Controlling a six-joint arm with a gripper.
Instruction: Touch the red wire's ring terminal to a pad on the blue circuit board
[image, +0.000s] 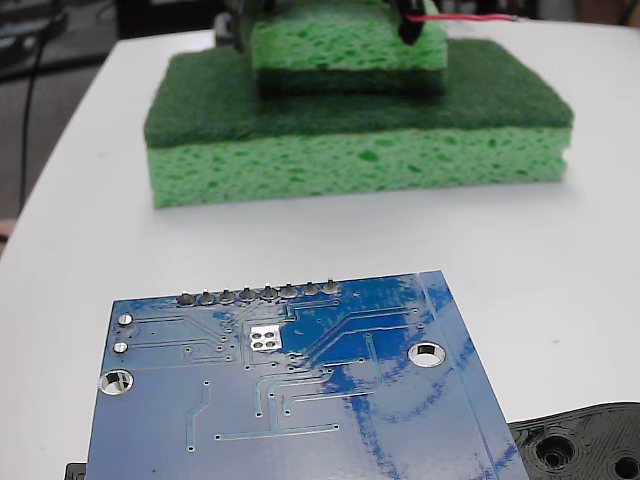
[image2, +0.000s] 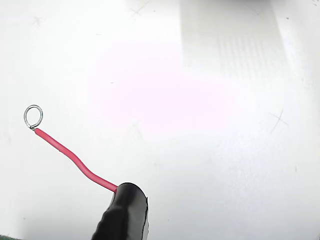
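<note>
The gripper (image: 408, 22) is mostly cut off by the top edge of the fixed view — only dark parts show on both sides of the upper sponge, so whether its jaws are open or closed cannot be told. In the wrist view a black, tape-wrapped holder (image2: 122, 212) rises from the bottom edge, and the red wire (image2: 75, 161) comes out of its top.

The wire is thin and slightly wavy, running up and left to the ring terminal (image2: 33, 116), a small bare silver loop hanging over the plain white table (image2: 225, 150) and touching nothing. In the fixed view just a short red stretch shows at the top right (the ring itself is seen edge-on at its right end).

The blue circuit board (image: 300, 400) sits in the near foreground, well apart from the wire — glossy, with thin traces, a row of grey pads (image: 258, 294) along its far edge and silver-rimmed holes. Its lower part is cropped. A black plastic part (image: 585, 445) peeks in at the bottom right. Two porous green sponges (image: 350, 130) lie stacked beyond.
</note>
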